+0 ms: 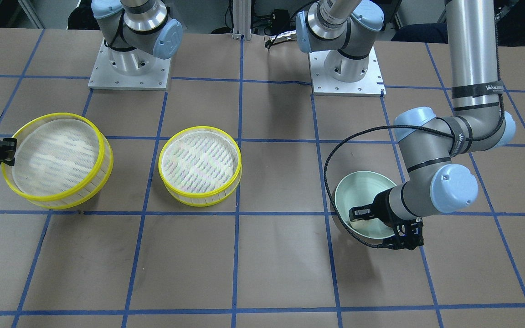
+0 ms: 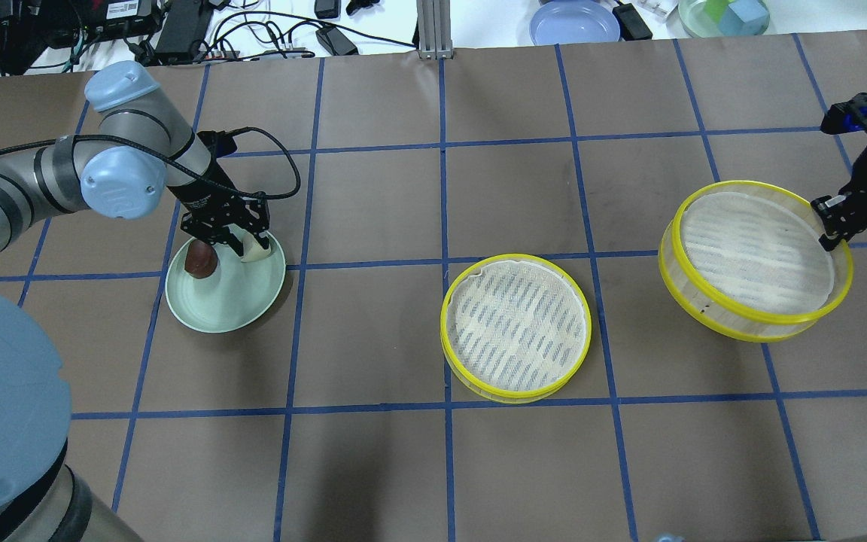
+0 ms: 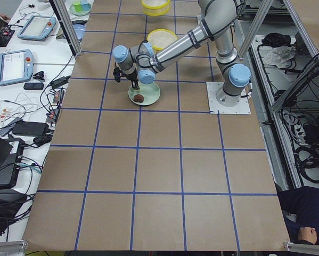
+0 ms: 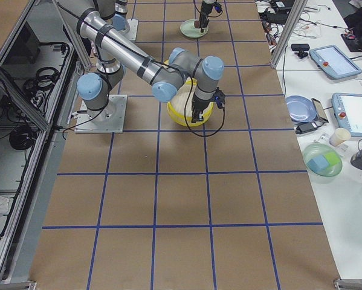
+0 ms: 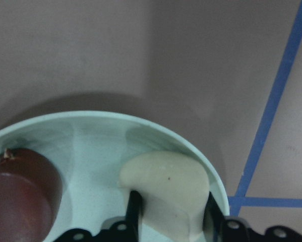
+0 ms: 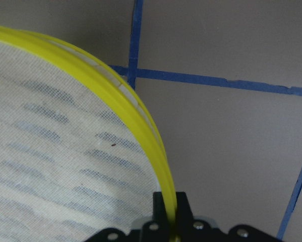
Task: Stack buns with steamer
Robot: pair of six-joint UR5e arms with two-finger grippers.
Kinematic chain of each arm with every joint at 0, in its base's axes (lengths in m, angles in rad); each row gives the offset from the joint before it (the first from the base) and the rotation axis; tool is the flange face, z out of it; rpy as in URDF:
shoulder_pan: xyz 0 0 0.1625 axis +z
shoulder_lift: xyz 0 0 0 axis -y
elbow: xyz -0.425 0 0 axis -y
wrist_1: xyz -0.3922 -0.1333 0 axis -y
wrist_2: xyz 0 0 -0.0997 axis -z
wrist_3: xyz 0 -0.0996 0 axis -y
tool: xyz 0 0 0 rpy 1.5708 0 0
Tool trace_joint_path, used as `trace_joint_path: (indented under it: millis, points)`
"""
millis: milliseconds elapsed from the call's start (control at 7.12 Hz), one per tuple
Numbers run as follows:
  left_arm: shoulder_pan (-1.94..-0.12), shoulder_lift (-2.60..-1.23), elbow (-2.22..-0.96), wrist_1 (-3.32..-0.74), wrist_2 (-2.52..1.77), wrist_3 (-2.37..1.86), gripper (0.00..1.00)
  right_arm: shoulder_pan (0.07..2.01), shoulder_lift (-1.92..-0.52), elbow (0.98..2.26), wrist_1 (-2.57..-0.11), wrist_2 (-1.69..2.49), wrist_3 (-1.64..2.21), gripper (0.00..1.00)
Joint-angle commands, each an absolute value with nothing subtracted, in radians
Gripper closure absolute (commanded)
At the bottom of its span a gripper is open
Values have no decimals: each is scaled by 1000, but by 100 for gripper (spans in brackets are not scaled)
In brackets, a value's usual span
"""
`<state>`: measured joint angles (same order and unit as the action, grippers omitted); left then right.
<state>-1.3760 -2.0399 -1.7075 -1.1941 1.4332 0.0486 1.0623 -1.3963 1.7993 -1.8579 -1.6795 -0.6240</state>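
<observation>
Bright even light casts soft shadows on the table (image 1: 280, 273); wrist views blurry.

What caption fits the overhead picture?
Left claw closes around the cream bun on the green plate; right claw pinches a steamer rim.

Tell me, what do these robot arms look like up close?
The left arm and right arm are silver-grey tubes with rounded pale-blue joint caps. The left carries black bands with white lettering and a looping black braided cable. The left gripper and right gripper are black, two-fingered.
</observation>
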Motion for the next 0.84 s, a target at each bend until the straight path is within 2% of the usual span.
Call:
trace_joint_path:
  millis: [0,281,702]
  points:
    - [-1376,-2016,-1701,-1224,1436,46,100,1063,-1396,1799,-1858,-1678,-621,100]
    - [-1409,-1950,-1692,-1293,1421,-88,100,1063,-1396,1799,-1858,-1678,-621,100]
    - [-1685,-1879,-1692,-1321,1317,-336,100,1063,-1396,1799,-1855,-1677,-614,100]
